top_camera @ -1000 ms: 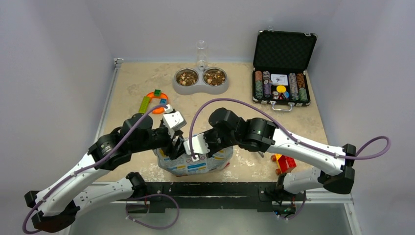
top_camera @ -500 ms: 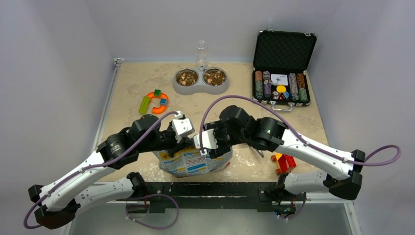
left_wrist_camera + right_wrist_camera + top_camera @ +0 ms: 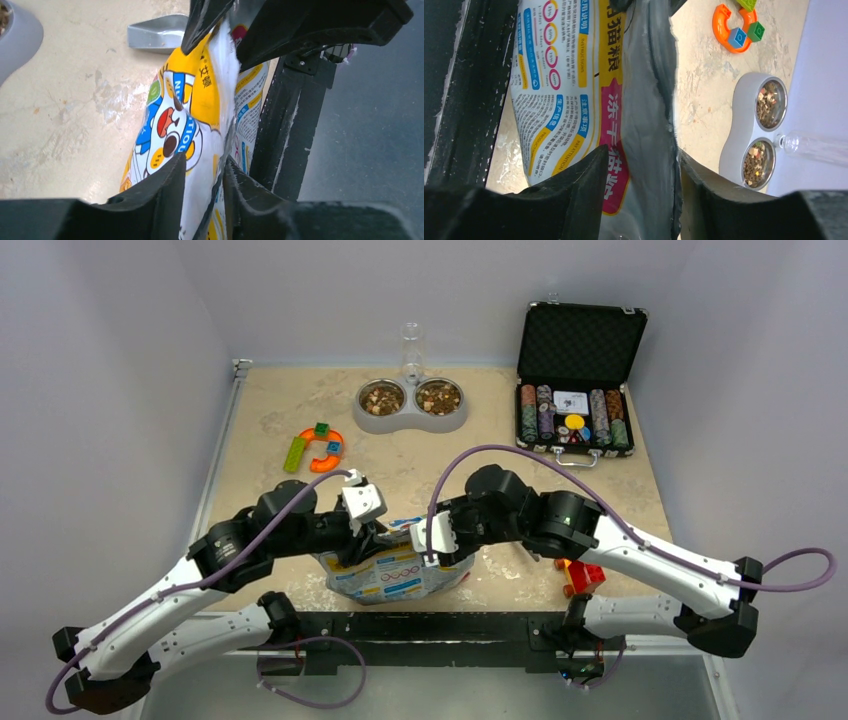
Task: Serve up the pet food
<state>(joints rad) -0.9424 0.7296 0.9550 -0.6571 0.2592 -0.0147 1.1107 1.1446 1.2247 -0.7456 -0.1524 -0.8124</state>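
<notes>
The pet food lies in both cups of the grey double feeder at the far middle of the table, with a clear bottle standing upright behind it. Well apart from it, at the near edge, the printed foil bag stands upright with both arms meeting over its top. The left gripper has its jaws partly apart, the bag's upper edge lying loosely between the fingers. The right gripper has a somewhat wider gap around the same top edge further along. An open case of poker chips sits at the far right, coloured toy pieces at the left, and a red brick just right of the bag.
</notes>
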